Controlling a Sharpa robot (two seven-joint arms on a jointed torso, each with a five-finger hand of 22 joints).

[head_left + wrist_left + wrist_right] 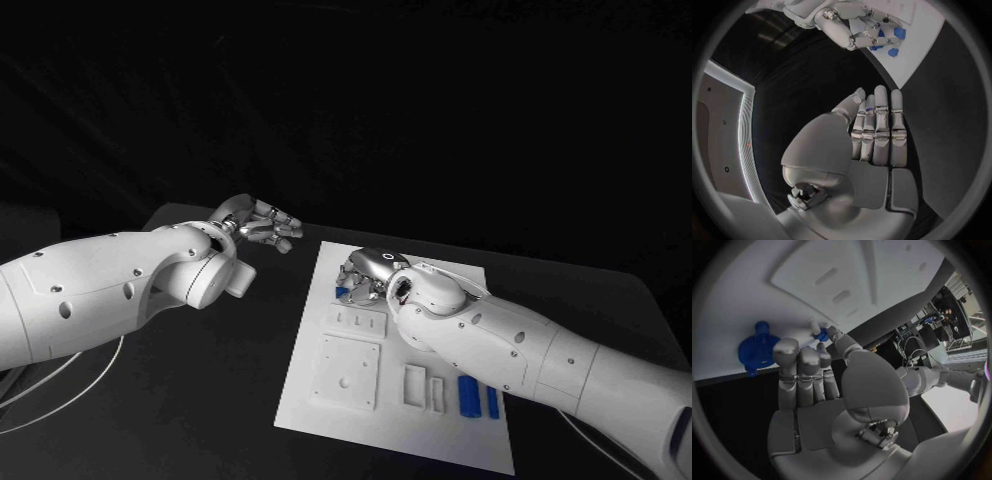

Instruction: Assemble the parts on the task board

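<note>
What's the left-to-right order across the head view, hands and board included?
Silver many-fingered left hand → flat white task board → silver right hand over the board's far end → two upright blue bar-shaped parts near the board's near right corner.

Overall light: dim; the room behind the counter [216, 400] is almost black in the head view.
Brightest surface: the task board [325, 405], pale against the dark counter, no harsh glare.
Shadows: soft, under the right robot hand [372, 275] on the board's far end.
Highlights: small glints on the left robot hand [260, 225].
Distortion: both wrist views are fisheye circles; straight edges bend near the rim.
Focus: wrist-view rims look soft.
</note>
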